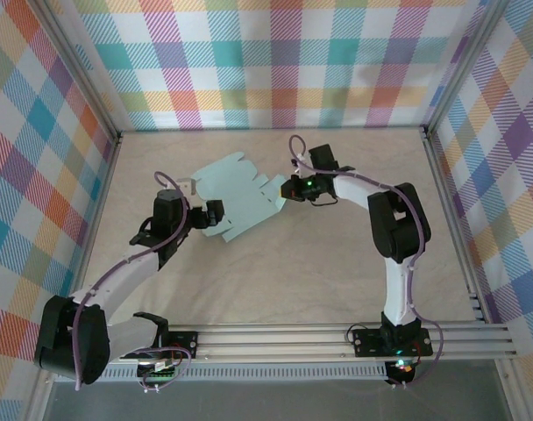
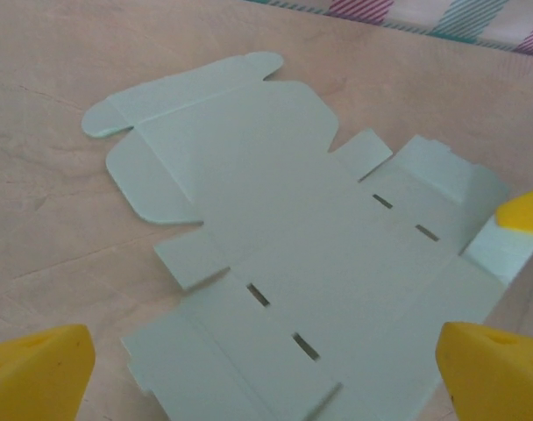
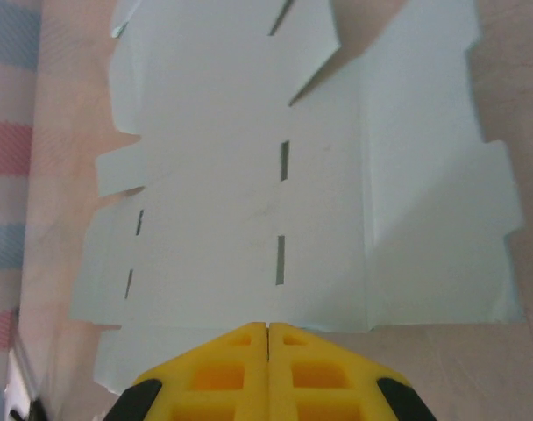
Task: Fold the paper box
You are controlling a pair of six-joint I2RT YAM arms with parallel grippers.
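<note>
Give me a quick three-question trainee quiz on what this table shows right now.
1. True or false: the paper box is already folded up.
2. The right claw, at the sheet's edge, is: A wide open; B shut; C holding a cup.
3. Fill in: the left claw has fingertips coloured ____.

Key: 1 false, it lies as a flat cut sheet. 2 B. 3 yellow.

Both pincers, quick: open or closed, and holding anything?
Left pincer: open, holding nothing.
Right pincer: shut at the edge of the paper box sheet; grip cannot be told.
</note>
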